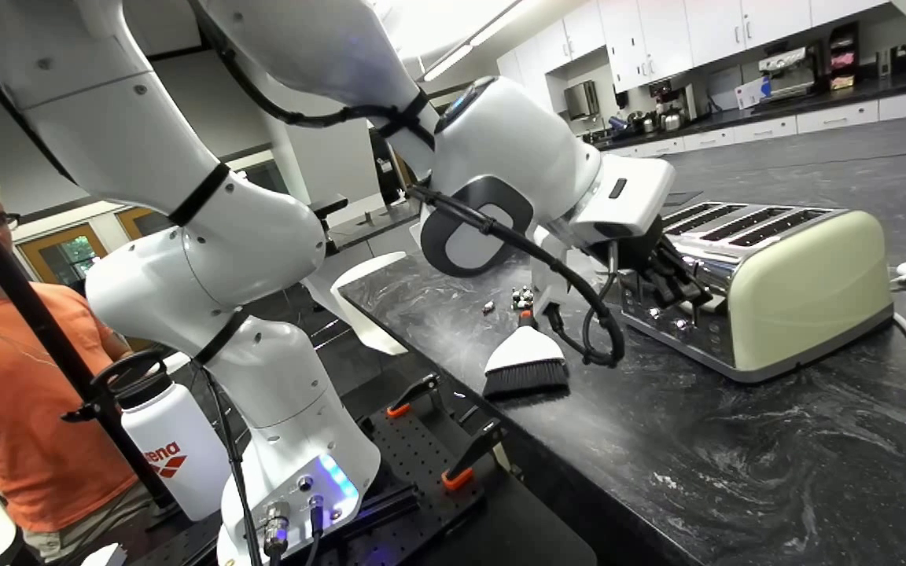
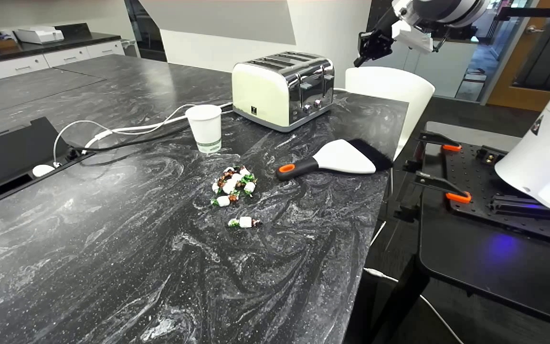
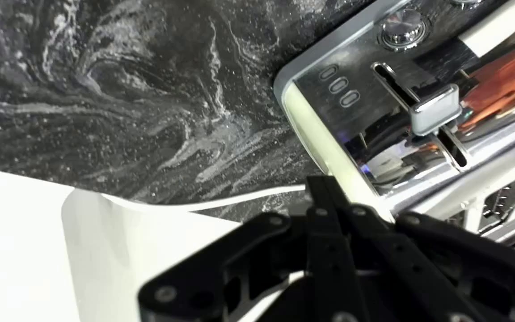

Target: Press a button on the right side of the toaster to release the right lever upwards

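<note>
PINCER (image 3: 323,182): pressed together, apart from toaster (image 2: 282,90) | RISK: likely pressing the wrong one of three buttons (image 3: 339,85) | CAUSE: they sit close together

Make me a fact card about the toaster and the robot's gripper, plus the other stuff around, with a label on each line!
Main thing: toaster with pale cream sides and shiny chrome, standing on a dark swirly counter
Buttons: three small oval buttons on the shiny panel
Lever: grey lever, partway along its slot
Gripper: black gripper, closed, holding nothing, apart from the toaster
Also on the counter: white paper cup, white-headed brush, what look like wrapped candies
Nearby: person in an orange shirt
</note>
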You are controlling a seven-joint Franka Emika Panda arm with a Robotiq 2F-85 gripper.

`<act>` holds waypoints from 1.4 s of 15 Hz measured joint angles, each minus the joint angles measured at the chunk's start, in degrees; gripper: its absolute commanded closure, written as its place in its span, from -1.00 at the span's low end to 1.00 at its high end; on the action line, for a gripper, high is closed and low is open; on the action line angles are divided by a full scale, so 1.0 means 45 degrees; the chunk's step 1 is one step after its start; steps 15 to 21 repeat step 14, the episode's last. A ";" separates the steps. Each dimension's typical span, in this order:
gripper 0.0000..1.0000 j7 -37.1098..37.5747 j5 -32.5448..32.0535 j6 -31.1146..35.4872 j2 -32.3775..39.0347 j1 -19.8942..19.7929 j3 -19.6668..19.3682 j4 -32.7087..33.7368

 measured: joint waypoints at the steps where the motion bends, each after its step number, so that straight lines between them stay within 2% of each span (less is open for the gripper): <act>1: 1.00 -0.0005 -0.0310 -0.0044 -0.0216 -0.0441 0.0423 -0.0040; 4: 1.00 -0.0030 -0.1470 -0.0867 -0.0654 -0.1348 0.1313 0.0008; 9: 1.00 -0.0210 -0.3847 -0.2777 -0.0784 -0.3484 0.3184 -0.0004; 14: 1.00 -0.0292 -0.5428 -0.4053 -0.1010 -0.5393 0.5003 0.0062; 21: 1.00 -0.0292 -0.5428 -0.4053 -0.1010 -0.5393 0.5003 0.0062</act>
